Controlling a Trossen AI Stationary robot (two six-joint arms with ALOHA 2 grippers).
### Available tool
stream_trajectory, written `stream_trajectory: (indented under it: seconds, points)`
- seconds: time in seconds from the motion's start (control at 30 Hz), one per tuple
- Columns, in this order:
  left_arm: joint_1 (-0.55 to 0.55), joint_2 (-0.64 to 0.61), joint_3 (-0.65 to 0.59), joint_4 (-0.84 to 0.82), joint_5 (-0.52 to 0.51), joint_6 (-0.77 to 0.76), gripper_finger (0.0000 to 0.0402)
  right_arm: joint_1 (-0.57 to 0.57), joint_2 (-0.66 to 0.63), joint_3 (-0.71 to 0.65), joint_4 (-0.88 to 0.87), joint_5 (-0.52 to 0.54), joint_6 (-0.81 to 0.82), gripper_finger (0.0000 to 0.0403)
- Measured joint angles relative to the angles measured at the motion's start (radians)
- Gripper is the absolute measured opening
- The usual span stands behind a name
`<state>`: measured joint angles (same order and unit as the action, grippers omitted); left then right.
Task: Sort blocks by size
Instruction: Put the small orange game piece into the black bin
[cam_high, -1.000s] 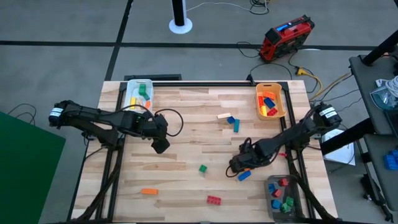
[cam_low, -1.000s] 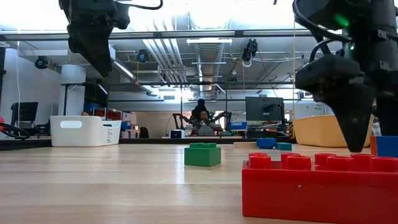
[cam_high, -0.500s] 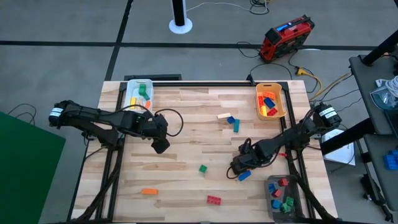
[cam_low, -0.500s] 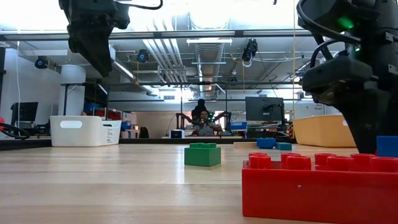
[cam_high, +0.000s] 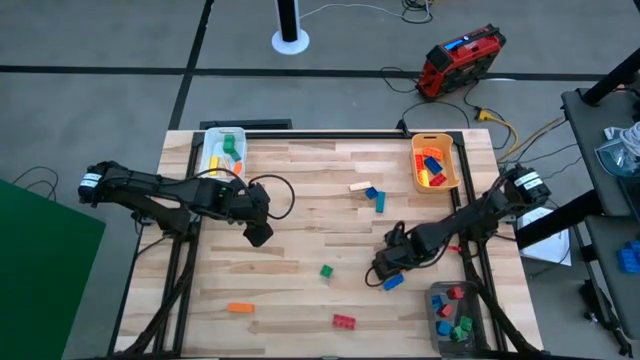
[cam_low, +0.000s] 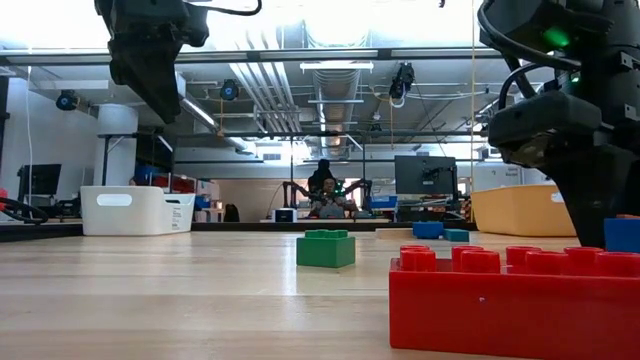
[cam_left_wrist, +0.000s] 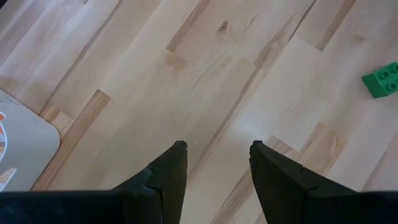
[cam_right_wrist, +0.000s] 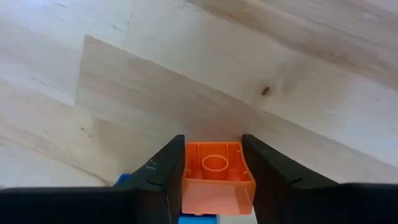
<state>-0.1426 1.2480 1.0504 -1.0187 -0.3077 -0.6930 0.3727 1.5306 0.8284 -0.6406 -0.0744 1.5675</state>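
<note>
Near the table's right front, the right gripper (cam_right_wrist: 212, 171) pinches an orange block (cam_right_wrist: 217, 170), while the left gripper (cam_left_wrist: 217, 155) hovers mid-left, jaws spread.

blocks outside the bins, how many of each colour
blue blocks: 3
orange blocks: 2, one held in the right gripper
green blocks: 1
red blocks: 1
beige blocks: 1
total: 8
</note>
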Motion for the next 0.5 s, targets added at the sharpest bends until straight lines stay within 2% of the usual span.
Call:
stream_trajectory:
  seconds: [0.13,0.33,0.5]
  points:
    - [0.000,0.000,0.000,0.000,0.000,0.000,0.0152,0.000,-0.050,0.012,-0.092,0.003,-0.001,0.0136]
    - [0.000,0.000,0.000,0.000,0.000,0.001,0.0152,0.024,-0.191,0.058,-0.224,0.002,-0.035,0.0129]
    - [0.000,0.000,0.000,0.000,0.000,0.002,0.0152,0.115,-0.298,0.083,-0.278,-0.004,0.083,0.0131]
